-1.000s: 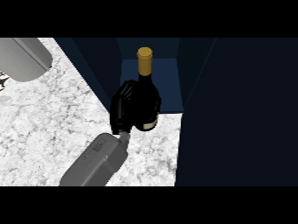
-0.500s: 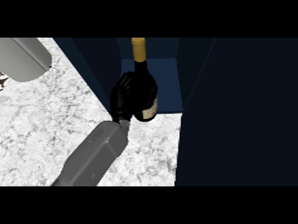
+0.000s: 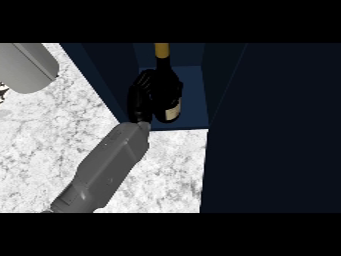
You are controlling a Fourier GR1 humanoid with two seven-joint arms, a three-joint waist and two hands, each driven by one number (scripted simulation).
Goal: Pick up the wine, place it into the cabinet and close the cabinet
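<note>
**A:** One hand is doing all the work here. Your left hand [image 3: 143,96] is curled round the belly of the wine bottle [image 3: 171,90], fingers wrapped on its left side. The bottle looks upright, base just inside the cabinet [image 3: 193,92] mouth.

**B:** So let go now?

**A:** Nah, I'd slide it a bit deeper first, straight in, clear of the left wall [image 3: 106,70]. Set the base flat, then open the fingers and back out over the counter [image 3: 33,150]. After that, go for the dark panel [image 3: 291,130] on your right, which is probably the door.
</note>
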